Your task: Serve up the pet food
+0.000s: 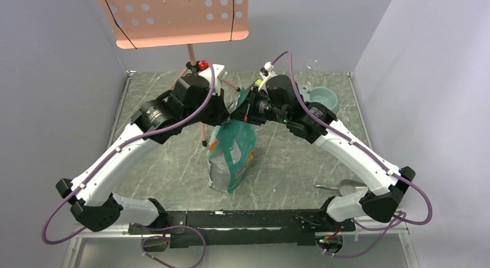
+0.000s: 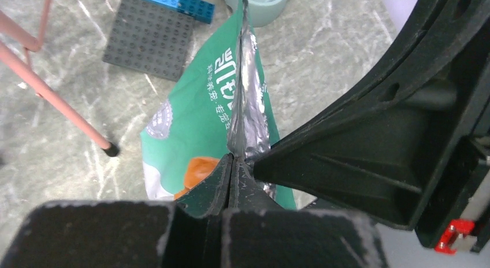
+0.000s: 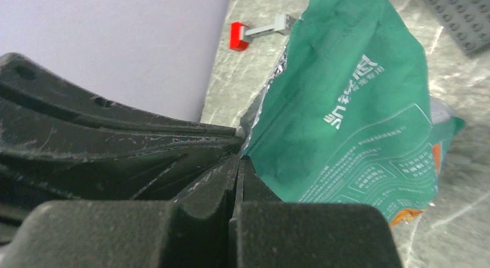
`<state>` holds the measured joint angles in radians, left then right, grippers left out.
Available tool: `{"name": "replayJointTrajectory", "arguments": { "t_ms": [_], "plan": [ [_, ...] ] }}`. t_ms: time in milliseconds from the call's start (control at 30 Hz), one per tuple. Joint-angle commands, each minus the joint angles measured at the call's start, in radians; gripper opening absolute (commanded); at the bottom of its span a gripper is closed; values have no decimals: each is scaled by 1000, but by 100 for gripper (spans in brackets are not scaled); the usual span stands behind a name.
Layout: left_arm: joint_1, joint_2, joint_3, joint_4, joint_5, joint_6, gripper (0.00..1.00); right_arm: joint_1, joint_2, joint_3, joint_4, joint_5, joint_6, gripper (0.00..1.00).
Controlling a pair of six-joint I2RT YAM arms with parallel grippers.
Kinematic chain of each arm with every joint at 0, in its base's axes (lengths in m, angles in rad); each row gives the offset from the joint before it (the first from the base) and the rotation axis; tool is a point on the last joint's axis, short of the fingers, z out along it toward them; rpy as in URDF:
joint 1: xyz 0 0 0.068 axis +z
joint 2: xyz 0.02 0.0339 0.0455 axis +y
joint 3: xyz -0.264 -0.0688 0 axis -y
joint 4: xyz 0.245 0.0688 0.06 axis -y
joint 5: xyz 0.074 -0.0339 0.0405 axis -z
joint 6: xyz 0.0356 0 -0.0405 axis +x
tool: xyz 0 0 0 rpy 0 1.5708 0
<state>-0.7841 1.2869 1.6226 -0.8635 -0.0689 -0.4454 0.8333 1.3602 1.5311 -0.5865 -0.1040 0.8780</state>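
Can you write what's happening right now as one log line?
left gripper: shut on bag top | right gripper: shut on bag top | food: none in sight | bowl: back right

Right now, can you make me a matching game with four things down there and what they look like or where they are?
Things:
1. bag
2. bowl
3. scoop
4. studded plate

Clues:
A. dark grey, lying flat
B. teal-green, pinched at the top by the left pincer and the right pincer
C. pale blue-grey, at the far right
D. silvery, at the near right

Pairs: 1-B, 2-C, 3-D, 4-A.
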Motion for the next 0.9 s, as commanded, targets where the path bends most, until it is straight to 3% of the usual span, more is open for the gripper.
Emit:
{"name": "replayJointTrajectory", "arguments": {
  "t_ms": [0,100,333,433,533,633,667,733,767,867],
  "plan": [
    [-67,72,128,-118,-295,87,0,36,29,125,-180,175,-10,0],
    [-120,95,199,-154,-467,118,0,91,119,270,-449,352,19,0],
    [-126,52,174,-99,-472,86,0,154,153,395,-664,551,75,0],
    [-126,20,153,-63,-434,81,0,155,131,370,-650,545,73,0],
    [-115,-12,123,-30,-368,51,0,146,80,307,-458,432,-16,0],
    [-107,-43,97,4,-299,23,0,135,80,338,-381,384,-39,0],
    [-103,-52,85,16,-271,13,0,130,78,352,-364,374,-26,11],
    [-92,-73,58,44,-221,-11,0,112,55,321,-295,337,16,44],
    [-87,-83,42,50,-205,-21,0,104,34,287,-245,314,39,50],
    [-80,-97,12,57,-189,-52,0,73,-4,207,-119,245,104,51]
  ]
}}
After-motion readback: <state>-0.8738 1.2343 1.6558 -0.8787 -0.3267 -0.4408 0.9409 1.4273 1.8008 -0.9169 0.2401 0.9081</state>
